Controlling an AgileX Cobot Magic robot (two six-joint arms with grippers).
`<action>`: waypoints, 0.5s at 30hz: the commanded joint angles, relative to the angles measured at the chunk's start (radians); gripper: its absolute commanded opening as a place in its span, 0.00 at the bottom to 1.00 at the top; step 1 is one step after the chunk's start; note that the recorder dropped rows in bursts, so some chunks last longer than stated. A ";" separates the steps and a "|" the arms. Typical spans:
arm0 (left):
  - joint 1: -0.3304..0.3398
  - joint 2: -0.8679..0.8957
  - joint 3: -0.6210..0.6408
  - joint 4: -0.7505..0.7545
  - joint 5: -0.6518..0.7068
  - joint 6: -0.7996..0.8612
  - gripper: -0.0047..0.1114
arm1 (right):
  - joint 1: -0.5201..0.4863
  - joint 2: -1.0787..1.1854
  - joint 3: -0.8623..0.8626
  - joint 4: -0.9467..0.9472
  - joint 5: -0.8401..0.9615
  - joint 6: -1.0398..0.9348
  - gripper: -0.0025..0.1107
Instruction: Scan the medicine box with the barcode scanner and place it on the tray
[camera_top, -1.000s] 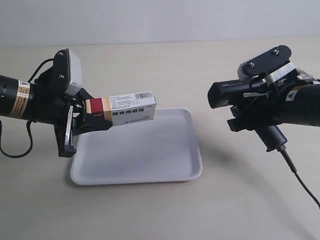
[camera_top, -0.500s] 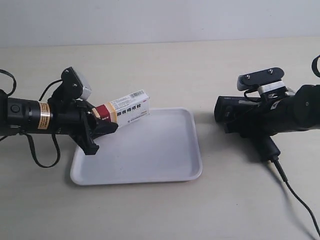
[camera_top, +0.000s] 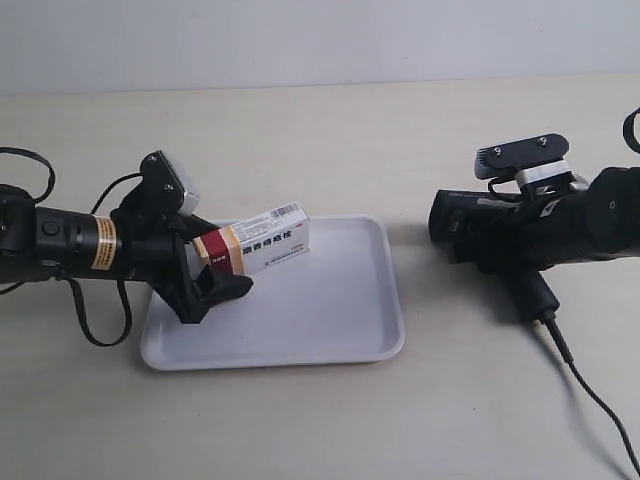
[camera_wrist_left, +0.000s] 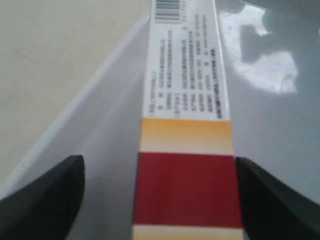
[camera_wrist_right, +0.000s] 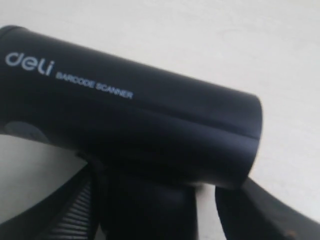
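The medicine box (camera_top: 258, 238), white with a dark red and tan band, lies slightly tilted over the far left part of the white tray (camera_top: 320, 320). In the left wrist view the medicine box (camera_wrist_left: 185, 100) runs away from me over the tray (camera_wrist_left: 280, 125), barcode at its far end. My left gripper (camera_wrist_left: 159, 200) is open around the red end: one finger touches the box's side, the other stands apart from it. My right gripper (camera_top: 505, 260) is shut on the black barcode scanner (camera_top: 470, 225), held low to the right of the tray. The scanner (camera_wrist_right: 140, 125) fills the right wrist view.
The scanner's black cable (camera_top: 590, 390) trails over the table toward the near right corner. The left arm (camera_top: 70, 240) lies low across the table at the tray's left edge. A pale wall runs along the back of the table.
Both arms have come down from a raised pose. The left arm brought the box down onto the tray. The right arm has held still for the last half second.
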 joint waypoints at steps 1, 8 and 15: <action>-0.006 -0.026 0.009 0.025 0.091 -0.054 0.87 | -0.004 -0.007 -0.004 0.002 0.021 0.008 0.64; -0.006 -0.173 0.009 0.304 0.186 -0.302 0.95 | -0.004 -0.145 -0.004 -0.003 0.125 -0.006 0.83; -0.006 -0.452 0.009 0.610 0.104 -0.711 0.94 | -0.004 -0.478 -0.046 -0.024 0.398 -0.048 0.81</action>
